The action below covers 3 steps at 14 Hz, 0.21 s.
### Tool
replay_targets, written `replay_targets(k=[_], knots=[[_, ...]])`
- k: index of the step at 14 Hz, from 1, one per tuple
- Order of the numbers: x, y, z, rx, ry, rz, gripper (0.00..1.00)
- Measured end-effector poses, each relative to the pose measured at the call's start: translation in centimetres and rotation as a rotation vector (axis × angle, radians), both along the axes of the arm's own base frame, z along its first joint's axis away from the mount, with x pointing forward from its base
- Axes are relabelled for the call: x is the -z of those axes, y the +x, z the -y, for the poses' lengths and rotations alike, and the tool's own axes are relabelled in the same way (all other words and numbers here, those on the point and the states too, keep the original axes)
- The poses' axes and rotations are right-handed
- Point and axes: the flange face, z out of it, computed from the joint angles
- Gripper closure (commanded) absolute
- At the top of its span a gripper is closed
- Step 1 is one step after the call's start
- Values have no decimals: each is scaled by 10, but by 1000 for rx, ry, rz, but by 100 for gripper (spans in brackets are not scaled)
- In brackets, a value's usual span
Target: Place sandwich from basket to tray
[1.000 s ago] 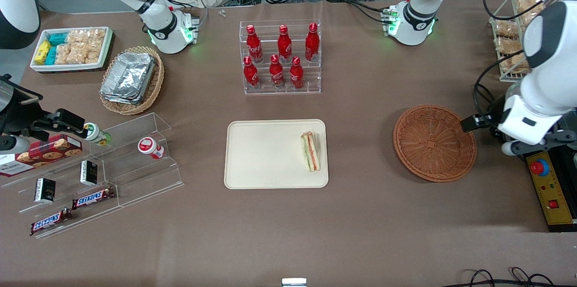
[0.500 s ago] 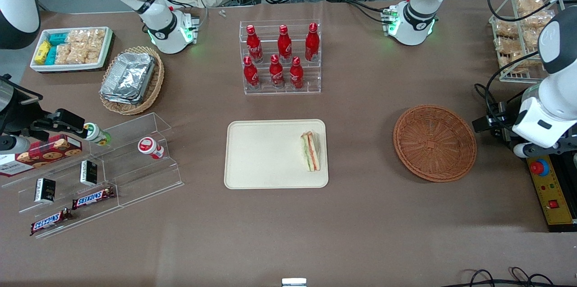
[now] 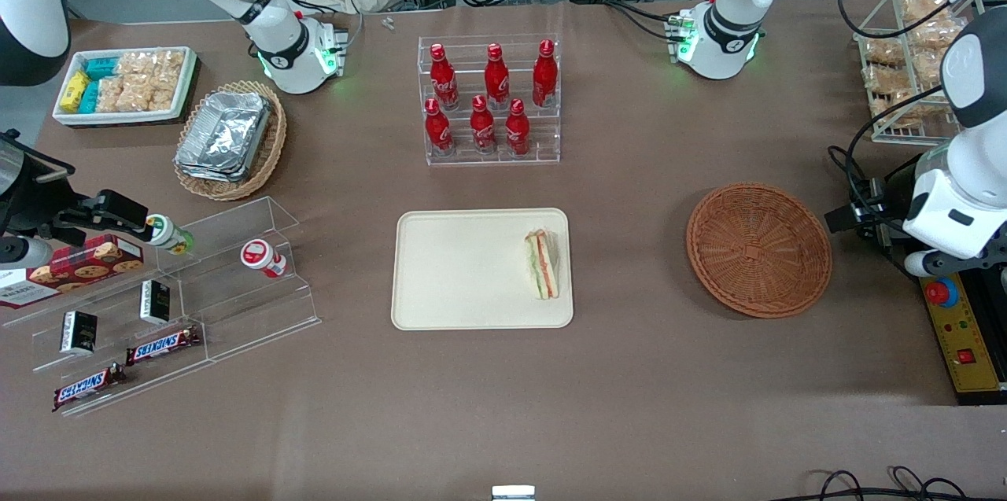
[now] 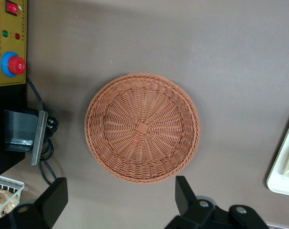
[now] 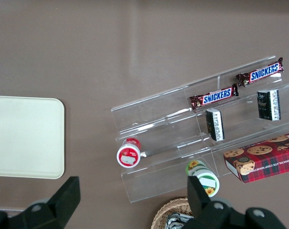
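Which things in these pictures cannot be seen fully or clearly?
- Gripper, left wrist view: open above the empty basket; behind its fingertips it is cut off by the picture edge.
- Tray, left wrist view: only one corner shows, and the sandwich on it barely appears at the edge.
- Sandwich, front view: too small to name its filling.
- Gripper, front view: partly hidden by the arm's own wrist.

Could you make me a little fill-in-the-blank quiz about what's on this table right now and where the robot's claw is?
1. The sandwich lies on the ____.
2. The reddish-brown basket holds ____.
3. The gripper, fingers spread open, hangs above the table near the basket, holding ____.
4. The clear rack farther from the front camera than the tray holds ____ red bottles.

Missing words: tray; nothing; nothing; six
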Motion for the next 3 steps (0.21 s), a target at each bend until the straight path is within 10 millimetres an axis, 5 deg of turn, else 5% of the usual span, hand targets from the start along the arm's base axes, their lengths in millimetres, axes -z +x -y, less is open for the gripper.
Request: replay_targets(k=[3], knots=[[-5,5,0,-3,-6,9,0]])
